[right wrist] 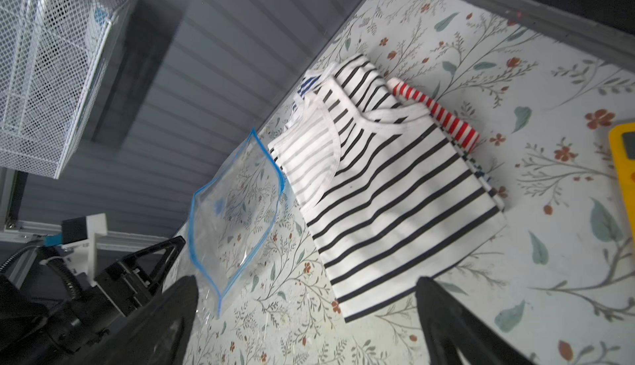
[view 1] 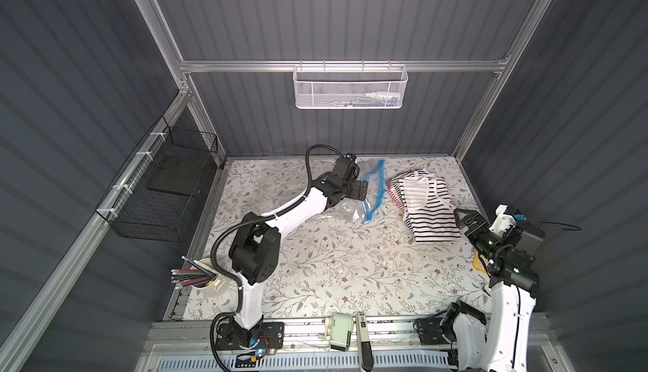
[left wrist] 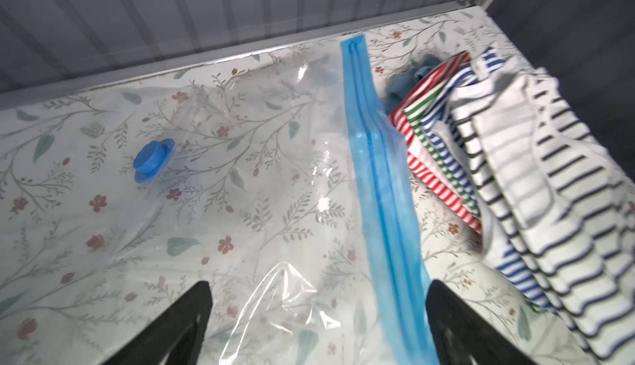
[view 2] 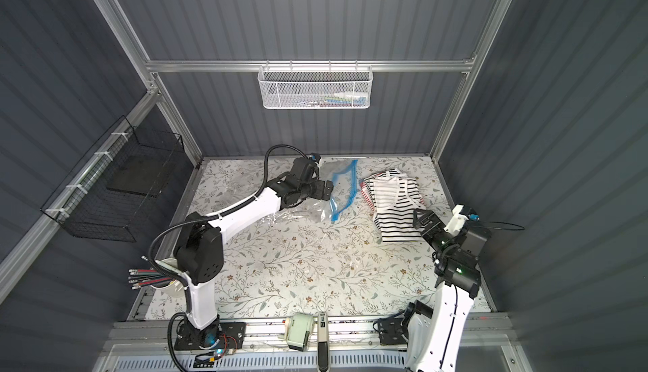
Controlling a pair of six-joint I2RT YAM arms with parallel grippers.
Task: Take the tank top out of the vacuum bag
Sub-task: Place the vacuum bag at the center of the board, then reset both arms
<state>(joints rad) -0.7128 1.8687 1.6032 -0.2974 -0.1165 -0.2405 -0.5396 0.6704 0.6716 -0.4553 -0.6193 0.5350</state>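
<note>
The vacuum bag (view 1: pixel 372 191) (view 2: pixel 342 191) lies with its mouth gaping open at the back middle of the table, clear and crinkly. Its blue zip strip (left wrist: pixel 378 174) faces a folded stack of striped garments. The blue valve cap (left wrist: pixel 151 160) sits on the bag's film. The black-and-white striped tank top (view 1: pixel 429 209) (view 2: pixel 399 209) (right wrist: pixel 395 201) lies on top of that stack, outside the bag and just right of it. My left gripper (view 1: pixel 363 189) (left wrist: pixel 318 287) hovers open over the bag's zip edge, holding nothing. My right gripper (view 1: pixel 466 217) (right wrist: pixel 305 284) is open at the tank top's near right corner, also holding nothing.
A white mesh basket (view 1: pixel 350 86) hangs on the back wall and a black wire basket (view 1: pixel 164 191) on the left wall. A cup of pencils (view 1: pixel 210 279) stands at the front left. A yellow device (right wrist: pixel 622 153) lies by the right edge.
</note>
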